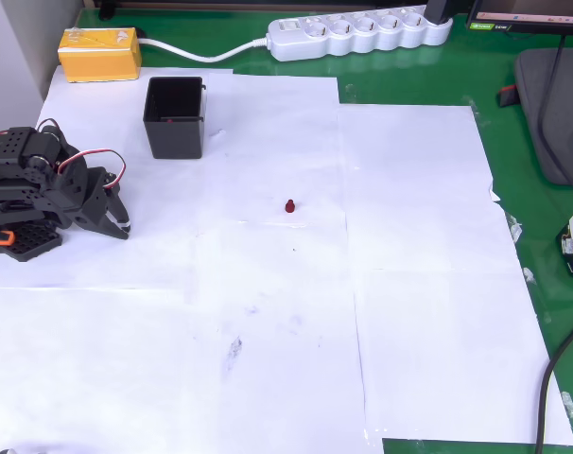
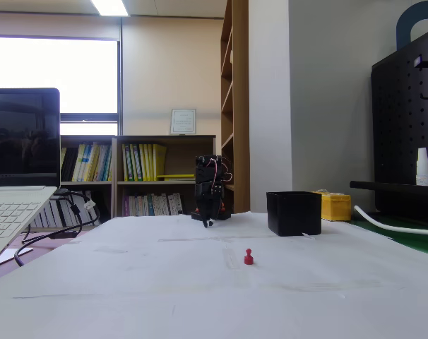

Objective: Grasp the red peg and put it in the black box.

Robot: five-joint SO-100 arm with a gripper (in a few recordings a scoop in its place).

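Red peg in the overhead view lies alone on white paper, well right of the gripper, whose fingers look closed, below-right of the black box. Fixed view: peg stands upright, long axis vertical, nearer the camera than the gripper and box.

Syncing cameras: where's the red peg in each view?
Overhead view: red peg on the white paper near centre, right of and below the black box.
Fixed view: red peg standing on the paper, lower centre, left of the box.
Shared landmark: the black box.
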